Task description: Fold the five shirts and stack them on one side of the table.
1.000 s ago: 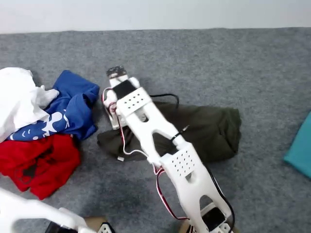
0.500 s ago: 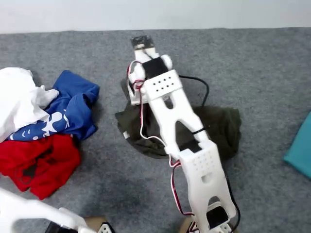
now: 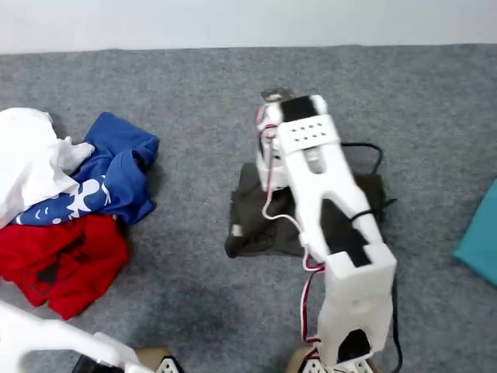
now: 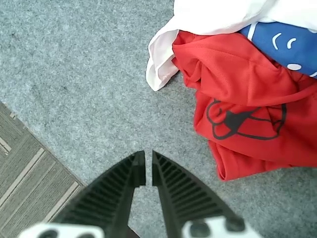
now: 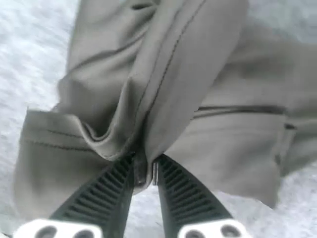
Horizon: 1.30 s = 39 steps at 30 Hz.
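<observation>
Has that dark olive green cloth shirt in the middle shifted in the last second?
Yes. The right gripper, pinching the dark olive shirt, has dragged its left edge rightward, away from the crumpled blue shirt.

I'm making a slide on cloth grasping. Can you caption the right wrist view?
The right gripper shut on a bunched fold of the olive shirt, above the grey table.
</observation>
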Available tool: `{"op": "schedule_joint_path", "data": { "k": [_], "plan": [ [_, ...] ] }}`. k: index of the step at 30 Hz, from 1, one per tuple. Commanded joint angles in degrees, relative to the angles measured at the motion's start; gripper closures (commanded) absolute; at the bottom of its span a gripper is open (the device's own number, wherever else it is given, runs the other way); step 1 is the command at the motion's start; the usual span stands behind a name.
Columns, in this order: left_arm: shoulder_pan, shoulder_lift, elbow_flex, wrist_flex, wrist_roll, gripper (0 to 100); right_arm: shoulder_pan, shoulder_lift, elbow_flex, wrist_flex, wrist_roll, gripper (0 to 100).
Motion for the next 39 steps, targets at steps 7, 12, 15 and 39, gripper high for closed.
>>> {"op": "schedule_joint_path", "data": {
  "k": [7,12,15,39],
  "plan": [
    [0.4,-1.5,-0.9,0.5,-0.4,97,10.2,-8.7,3.9,2.2,9.6,99.0],
    [2.5,-1.6,-1.2,0.9,-0.5,97,16.0,-8.7,4.0,2.2,13.9,99.0],
    [4.4,-1.6,-3.0,0.9,-0.4,97,17.8,-8.6,5.1,2.0,16.3,99.0],
    [7.3,-1.6,-5.2,1.1,-0.4,97,14.2,-19.4,8.1,2.3,21.6,79.4]
  ]
}}
